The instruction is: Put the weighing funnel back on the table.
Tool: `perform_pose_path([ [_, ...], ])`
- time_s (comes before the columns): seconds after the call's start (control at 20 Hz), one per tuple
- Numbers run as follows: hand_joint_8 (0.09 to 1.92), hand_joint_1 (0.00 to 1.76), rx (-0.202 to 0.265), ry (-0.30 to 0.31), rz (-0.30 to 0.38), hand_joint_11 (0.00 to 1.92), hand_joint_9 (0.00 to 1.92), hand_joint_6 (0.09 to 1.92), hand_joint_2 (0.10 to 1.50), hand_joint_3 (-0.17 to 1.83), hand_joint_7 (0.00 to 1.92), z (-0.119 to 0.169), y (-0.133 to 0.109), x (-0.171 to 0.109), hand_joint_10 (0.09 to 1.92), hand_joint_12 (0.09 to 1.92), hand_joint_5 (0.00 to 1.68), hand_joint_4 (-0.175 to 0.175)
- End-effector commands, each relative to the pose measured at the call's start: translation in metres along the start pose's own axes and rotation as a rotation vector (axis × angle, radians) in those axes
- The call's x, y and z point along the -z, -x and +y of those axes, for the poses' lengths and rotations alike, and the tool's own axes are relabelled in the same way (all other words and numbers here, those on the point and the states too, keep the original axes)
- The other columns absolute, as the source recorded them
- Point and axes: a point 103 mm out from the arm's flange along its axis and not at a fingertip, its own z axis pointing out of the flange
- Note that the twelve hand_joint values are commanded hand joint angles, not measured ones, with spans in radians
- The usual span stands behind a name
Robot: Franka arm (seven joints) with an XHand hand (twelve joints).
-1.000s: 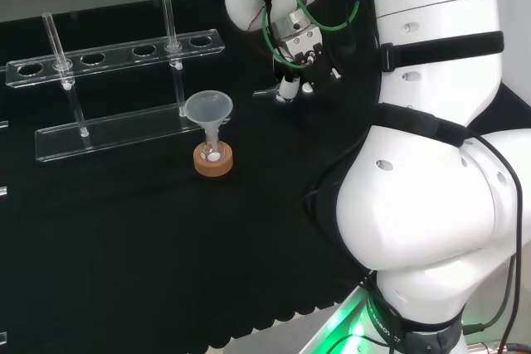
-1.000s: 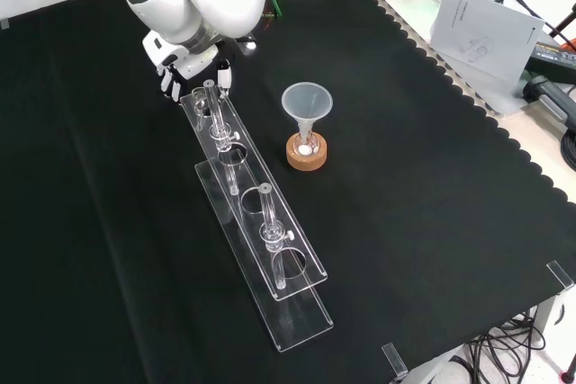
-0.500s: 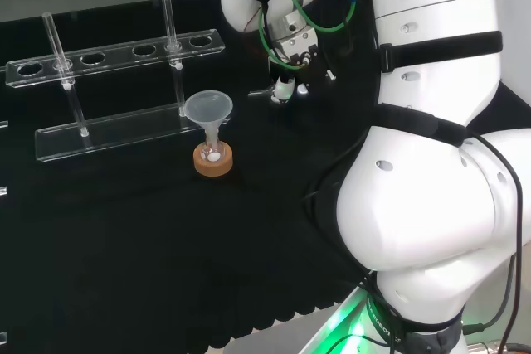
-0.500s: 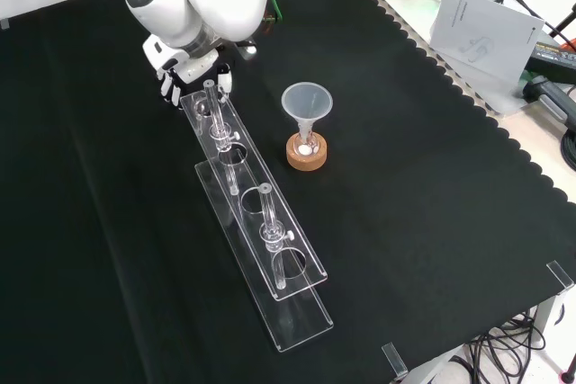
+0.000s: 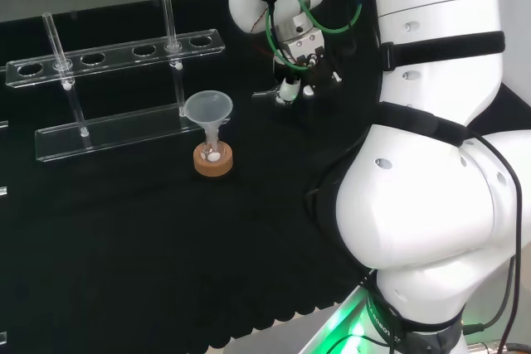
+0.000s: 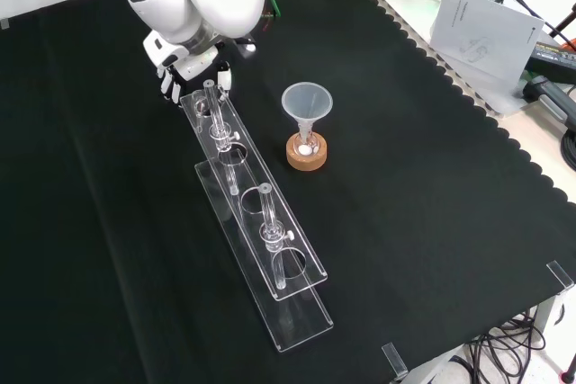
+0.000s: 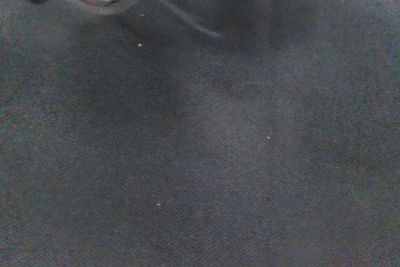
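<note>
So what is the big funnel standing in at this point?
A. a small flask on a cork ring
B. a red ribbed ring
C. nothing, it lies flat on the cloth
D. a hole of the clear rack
A: the funnel stands mouth up with its stem down in a small flask, and that flask sits on a cork ring.
</note>
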Motion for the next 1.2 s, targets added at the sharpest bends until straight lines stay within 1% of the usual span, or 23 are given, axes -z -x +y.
perform_pose_path([
  [0.05,0.69,0.99,0.027,0.018,0.042,0.70,0.94,0.75,0.79,0.42,0.51,-0.004,-0.002,-0.002,0.31,1.10,1.14,0.159],
  [0.15,0.71,0.84,0.036,0.021,0.054,0.66,0.88,0.71,0.75,0.39,0.44,-0.005,-0.002,-0.001,0.34,1.12,0.98,0.087],
  [0.2,0.70,0.79,0.039,0.019,0.053,0.59,0.84,0.68,0.73,0.38,0.40,-0.006,-0.002,0.000,0.35,1.16,0.84,0.056],
  [0.25,0.70,0.75,0.039,0.024,0.052,0.51,0.80,0.66,0.72,0.37,0.37,-0.007,-0.002,0.001,0.37,1.21,0.71,0.035],
  [0.35,0.70,0.70,0.044,0.028,0.049,0.38,0.70,0.61,0.70,0.36,0.31,-0.009,-0.003,0.004,0.44,1.28,0.53,0.012],
  [0.45,0.70,0.68,0.048,0.033,0.043,0.30,0.63,0.55,0.69,0.35,0.27,-0.013,-0.003,0.007,0.52,1.32,0.45,0.002],
  [0.6,0.69,0.66,0.054,0.042,0.042,0.23,0.54,0.44,0.67,0.33,0.22,-0.018,-0.005,0.011,0.59,1.35,0.39,-0.002],
  [0.85,0.68,0.64,0.049,0.073,0.042,0.20,0.50,0.38,0.66,0.31,0.19,-0.035,-0.005,0.022,0.61,1.36,0.37,-0.006],
  [1.0,0.67,0.64,0.044,0.074,0.056,0.20,0.48,0.33,0.66,0.30,0.19,-0.047,-0.004,0.031,0.62,1.36,0.38,-0.007],
  [1.2,0.67,0.63,0.033,0.084,0.049,0.22,0.48,0.30,0.66,0.29,0.20,-0.063,-0.001,0.042,0.63,1.36,0.39,-0.007],
])
